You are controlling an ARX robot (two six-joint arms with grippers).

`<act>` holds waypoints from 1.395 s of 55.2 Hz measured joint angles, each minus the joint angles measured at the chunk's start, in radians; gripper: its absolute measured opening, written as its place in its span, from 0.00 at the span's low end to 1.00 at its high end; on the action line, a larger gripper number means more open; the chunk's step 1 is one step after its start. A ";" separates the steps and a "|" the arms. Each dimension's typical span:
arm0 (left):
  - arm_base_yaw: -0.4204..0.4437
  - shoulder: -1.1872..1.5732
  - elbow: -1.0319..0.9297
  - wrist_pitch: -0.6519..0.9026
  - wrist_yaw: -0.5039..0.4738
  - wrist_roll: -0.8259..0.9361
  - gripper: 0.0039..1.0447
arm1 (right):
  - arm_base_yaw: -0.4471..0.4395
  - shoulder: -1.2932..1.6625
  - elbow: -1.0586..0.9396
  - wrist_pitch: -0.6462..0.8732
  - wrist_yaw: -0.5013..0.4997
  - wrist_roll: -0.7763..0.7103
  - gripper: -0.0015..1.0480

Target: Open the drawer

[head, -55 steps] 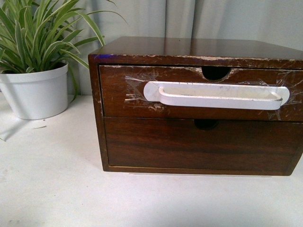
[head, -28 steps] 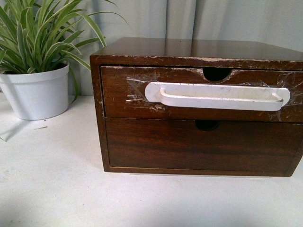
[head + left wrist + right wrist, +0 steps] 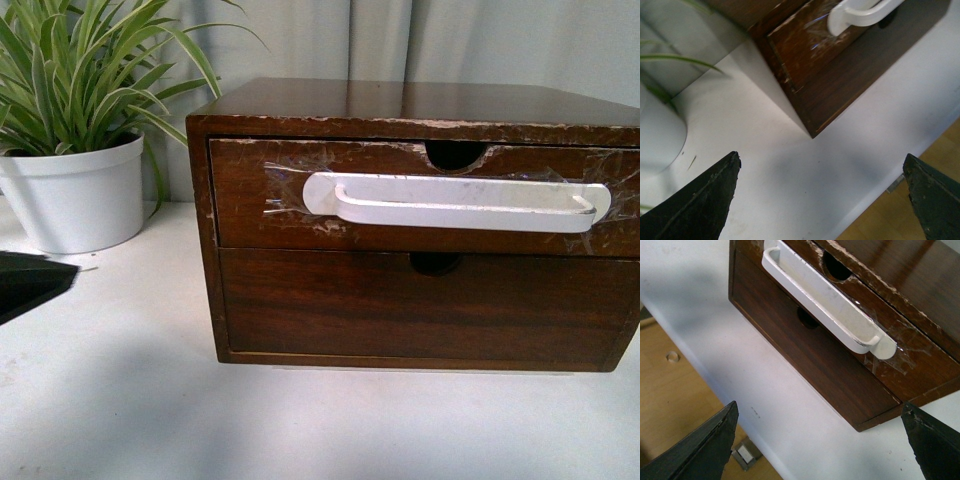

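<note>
The drawer (image 3: 250, 205) is the upper one of a dark brown wooden cabinet. It has a long white handle (image 3: 455, 203) taped across its front, a chipped top edge and a half-round notch (image 3: 455, 155). It sits shut. My left gripper (image 3: 821, 156) is open and empty above the white table, short of the cabinet's left front corner (image 3: 812, 131). One of its dark fingers (image 3: 30, 282) shows at the left edge of the front view. My right gripper (image 3: 819, 409) is open and empty, in front of and below the handle (image 3: 825, 300).
A plain lower drawer (image 3: 420, 310) lies under the handled one. A white pot with a striped green plant (image 3: 75, 195) stands left of the cabinet. The white table's front edge (image 3: 700, 375) is close, with wooden floor (image 3: 670, 405) beyond it.
A dark finger of my left gripper has come into the front view at its left edge. The drawer has not moved.
</note>
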 joint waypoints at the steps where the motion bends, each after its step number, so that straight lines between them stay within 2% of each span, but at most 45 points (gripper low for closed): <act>1: -0.011 0.032 0.035 -0.025 0.019 0.038 0.94 | 0.002 0.014 0.012 -0.005 -0.001 -0.013 0.91; 13: -0.092 0.273 0.307 -0.217 0.119 0.230 0.94 | 0.026 0.170 0.183 -0.143 -0.031 -0.175 0.91; 28: -0.159 0.491 0.502 -0.390 0.206 0.361 0.94 | 0.093 0.318 0.309 -0.286 0.008 -0.353 0.91; 37: -0.189 0.586 0.624 -0.444 0.243 0.385 0.94 | 0.113 0.383 0.336 -0.283 0.034 -0.392 0.91; 51: -0.227 0.688 0.743 -0.504 0.232 0.423 0.94 | 0.125 0.468 0.402 -0.283 0.041 -0.417 0.91; 77: -0.249 0.823 0.853 -0.514 0.202 0.444 0.94 | 0.124 0.513 0.428 -0.282 0.043 -0.430 0.91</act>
